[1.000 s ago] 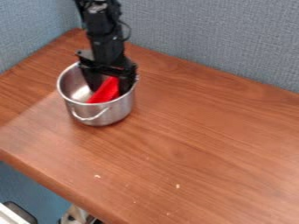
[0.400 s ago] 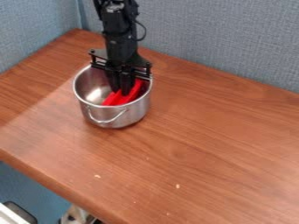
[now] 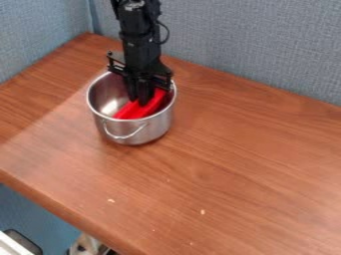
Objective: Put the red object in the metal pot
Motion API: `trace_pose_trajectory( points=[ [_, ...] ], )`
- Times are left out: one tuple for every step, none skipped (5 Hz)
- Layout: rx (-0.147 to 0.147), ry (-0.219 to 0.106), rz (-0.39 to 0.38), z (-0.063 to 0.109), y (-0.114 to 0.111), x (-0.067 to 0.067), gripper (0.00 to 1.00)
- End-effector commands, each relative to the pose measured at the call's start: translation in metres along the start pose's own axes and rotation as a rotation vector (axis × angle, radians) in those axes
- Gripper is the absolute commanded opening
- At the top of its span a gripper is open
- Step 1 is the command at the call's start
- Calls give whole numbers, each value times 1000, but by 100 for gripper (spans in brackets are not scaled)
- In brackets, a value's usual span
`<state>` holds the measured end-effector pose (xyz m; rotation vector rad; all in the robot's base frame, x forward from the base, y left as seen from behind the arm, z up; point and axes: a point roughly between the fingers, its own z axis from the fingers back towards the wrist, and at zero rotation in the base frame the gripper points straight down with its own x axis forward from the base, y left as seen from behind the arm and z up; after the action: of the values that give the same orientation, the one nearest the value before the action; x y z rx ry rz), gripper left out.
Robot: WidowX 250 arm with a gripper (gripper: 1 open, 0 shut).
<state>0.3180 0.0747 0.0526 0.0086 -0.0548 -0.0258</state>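
Spreading across most of the view, the reddish-brown wood-grain tabletop [image 3: 240, 164] carries two tiny pale specks toward its near side. Behind it rises a blue-grey textured wall [image 3: 253, 45], meeting a second, similar panel [image 3: 40, 35] at a corner on the left. Past the table's near left edge, down in the bottom left corner, lies a blue area with a black-and-white item [image 3: 19, 243], only partly in view and too cropped to name.

On the far left part of the table stands the small round shiny steel pot [image 3: 134, 129], upright, its thin wire handle [image 3: 126, 132] hanging against the near side. The bright red elongated block [image 3: 143, 106] lies tilted inside the pot, partly hidden by the black robot gripper [image 3: 142, 88], which reaches down from above and covers the pot's far rim. The fingers are closed; whether they pinch the block, I cannot tell.
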Motion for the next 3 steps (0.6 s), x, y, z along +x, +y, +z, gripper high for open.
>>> trace_pose_trajectory(
  points=[
    [9,-41,-96,14,14,11,100],
    [5,-33,-172,14,35,15,0],
    [11,-27,-144,22,46,11,0]
  ],
)
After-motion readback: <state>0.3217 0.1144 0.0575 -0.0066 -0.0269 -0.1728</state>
